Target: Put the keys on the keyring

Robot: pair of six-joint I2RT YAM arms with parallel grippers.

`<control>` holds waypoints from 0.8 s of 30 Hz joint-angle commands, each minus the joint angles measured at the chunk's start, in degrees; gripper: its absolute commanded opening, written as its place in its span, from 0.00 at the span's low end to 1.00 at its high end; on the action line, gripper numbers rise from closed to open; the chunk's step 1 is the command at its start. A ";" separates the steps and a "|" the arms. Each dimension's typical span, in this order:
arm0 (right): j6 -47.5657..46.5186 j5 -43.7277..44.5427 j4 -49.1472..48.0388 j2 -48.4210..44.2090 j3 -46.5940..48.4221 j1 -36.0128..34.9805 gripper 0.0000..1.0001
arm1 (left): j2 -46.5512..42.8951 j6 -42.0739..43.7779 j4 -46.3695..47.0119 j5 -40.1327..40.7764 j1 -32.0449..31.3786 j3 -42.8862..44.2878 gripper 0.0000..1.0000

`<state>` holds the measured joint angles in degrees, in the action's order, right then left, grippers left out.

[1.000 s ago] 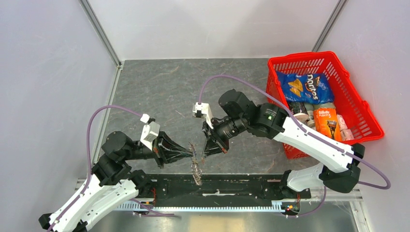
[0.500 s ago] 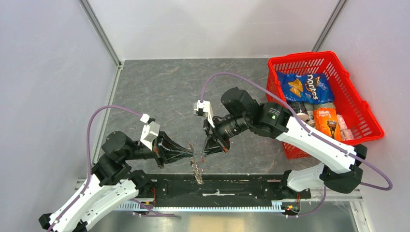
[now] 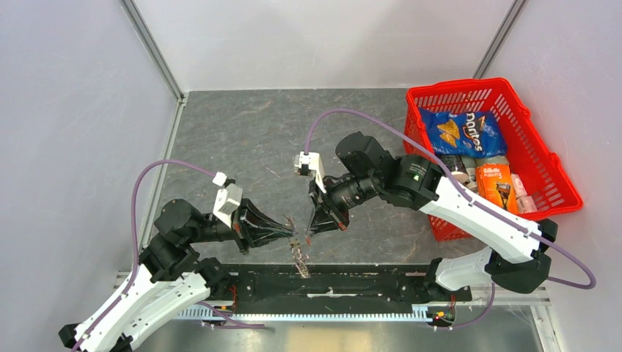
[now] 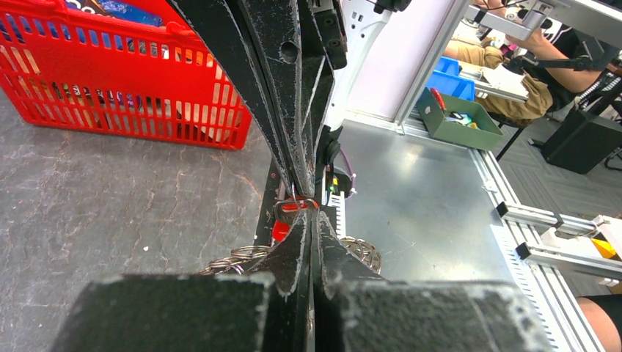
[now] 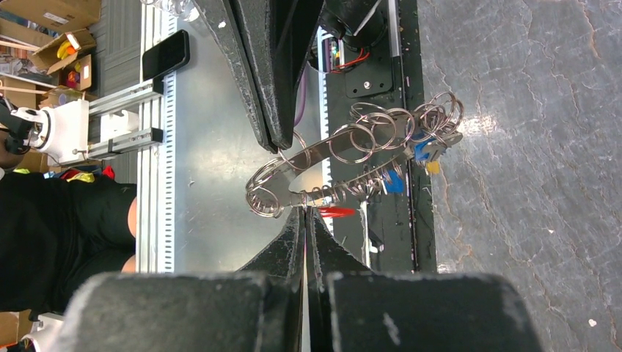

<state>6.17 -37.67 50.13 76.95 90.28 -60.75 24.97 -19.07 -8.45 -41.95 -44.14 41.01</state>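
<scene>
Grey marbled table (image 3: 242, 139) carries a red basket (image 3: 451, 86).

The left arm (image 3: 139, 297) climbs from its base at the near left, folds at the elbow and sends its forearm to the right. It ends in the left gripper (image 3: 290, 232), which lies nearly level and points right. The right arm (image 3: 477, 216) rises from the near-right base, bends sharply at the elbow and stretches left. Its wrist is turned so that the right gripper (image 3: 310, 235) slants down toward the near left. On both grippers the fingers (image 4: 290, 253) are pressed together with no gap showing. The two sets of tips meet almost nose to nose between the bases, just beside each other.
</scene>
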 commanded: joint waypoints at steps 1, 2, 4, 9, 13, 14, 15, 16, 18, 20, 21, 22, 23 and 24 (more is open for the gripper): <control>-0.49 0.48 -0.50 -1.54 0.25 -0.33 0.00 | -0.45 -0.40 2.56 1.26 -0.15 1.17 0.02; -0.50 0.57 -0.47 -1.53 0.16 -0.33 0.00 | -0.51 -0.44 2.55 1.31 -0.16 1.17 0.02; -0.69 1.10 -0.22 -1.60 0.01 -0.33 0.00 | -0.50 -0.37 2.47 1.33 -0.16 1.17 0.02; -0.51 5.78 0.22 -2.02 -1.76 -0.25 0.00 | -0.51 -0.38 2.47 1.35 -0.16 1.17 0.02; 1.45 12.05 0.07 -1.47 -5.27 1.54 0.00 | -0.46 -0.35 2.38 1.48 -0.16 1.17 0.02; 2.47 12.49 -0.36 -1.24 -6.45 2.58 0.00 | -0.45 -0.33 2.36 1.52 -0.16 1.17 0.02; 3.39 12.89 -1.07 -1.23 -7.88 3.74 0.00 | -0.47 -0.30 2.31 1.53 -0.16 1.17 0.02; 4.26 13.25 -1.93 -1.25 -9.50 4.66 0.00 | -0.54 -0.34 2.30 1.53 -0.16 1.18 0.02; 5.73 13.79 -3.35 -1.30 -12.45 6.40 0.00 | -0.54 -0.23 2.22 1.69 -0.17 1.18 0.02; 6.80 13.31 -4.98 -1.74 -15.03 7.55 0.00 | -0.65 -0.24 2.12 1.83 -0.16 1.17 0.02; 7.17 13.22 -6.10 -2.17 -16.36 7.90 0.00 | -0.58 -0.10 2.13 1.88 -0.16 1.17 0.02; 7.56 13.17 -6.92 -2.55 -17.20 8.23 0.00 | -0.54 -0.15 2.08 1.94 -0.11 1.17 0.02; 7.71 13.35 -7.37 -2.80 -17.83 8.36 0.00 | -0.54 -0.17 1.96 1.96 -0.16 1.28 0.02; 7.85 13.63 -7.65 -3.01 -18.32 8.61 0.00 | -0.43 -0.16 1.94 2.11 -0.16 1.26 0.02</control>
<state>11.94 -24.97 47.40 76.07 73.32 -52.60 24.95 -19.05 -8.58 -40.60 -44.14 41.01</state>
